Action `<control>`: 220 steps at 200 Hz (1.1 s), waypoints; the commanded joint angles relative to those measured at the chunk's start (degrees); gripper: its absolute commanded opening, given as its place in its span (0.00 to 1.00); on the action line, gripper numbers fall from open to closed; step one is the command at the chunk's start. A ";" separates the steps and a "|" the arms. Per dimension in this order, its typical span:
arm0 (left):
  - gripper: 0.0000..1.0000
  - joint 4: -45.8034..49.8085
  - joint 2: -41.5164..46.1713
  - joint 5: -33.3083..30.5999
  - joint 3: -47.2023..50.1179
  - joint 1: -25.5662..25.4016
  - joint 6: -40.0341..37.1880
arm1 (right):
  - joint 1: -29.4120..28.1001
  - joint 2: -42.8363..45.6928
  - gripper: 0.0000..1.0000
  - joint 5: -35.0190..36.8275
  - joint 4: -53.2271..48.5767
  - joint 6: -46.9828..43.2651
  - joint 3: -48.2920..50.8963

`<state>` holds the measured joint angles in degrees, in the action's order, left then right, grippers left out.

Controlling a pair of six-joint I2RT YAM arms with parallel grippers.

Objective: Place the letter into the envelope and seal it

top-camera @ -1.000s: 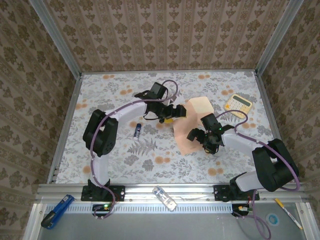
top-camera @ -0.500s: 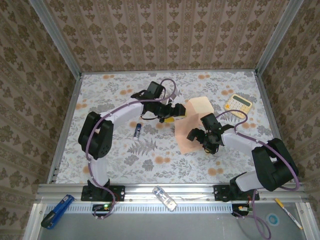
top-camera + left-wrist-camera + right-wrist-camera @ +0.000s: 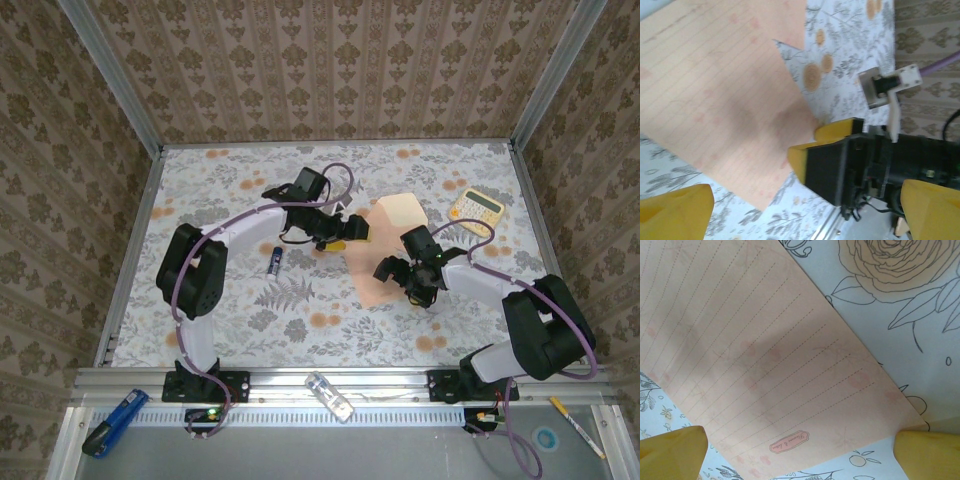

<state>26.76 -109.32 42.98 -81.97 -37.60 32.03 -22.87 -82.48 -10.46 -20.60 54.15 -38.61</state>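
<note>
The letter point(image 3: 765, 355) is thin matt paper, smooth, printed with fine dotted lines; the counter point(image 3: 250, 320) wears a matt floral printed covering; the right claw point(image 3: 800, 455) has fingers point(image 3: 670, 452) of smooth yellow plastic, dull in sheen; at 2 o'clock the calculator point(image 3: 476, 208) looks like hard plastic; at 6 o'clock the rail point(image 3: 350, 385) is pale brushed metal; the left arm point(image 3: 205, 270) has black, faintly glossy shells.
</note>
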 commanded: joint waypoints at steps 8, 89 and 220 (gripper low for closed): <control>0.96 7.49 -0.77 -9.92 -3.93 2.10 -6.93 | -0.40 -3.49 1.00 -0.59 13.31 -2.66 1.67; 0.96 7.75 -7.87 -13.63 -10.03 4.38 -9.62 | -0.35 1.70 1.00 1.32 7.01 -5.01 -2.47; 0.95 5.31 -16.15 -16.89 -14.57 3.53 -9.55 | -0.34 -3.42 1.00 1.21 8.38 -5.49 -4.19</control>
<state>31.27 -124.14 27.44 -93.56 -33.45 24.12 -23.14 -84.23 -10.04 -13.17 49.39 -42.06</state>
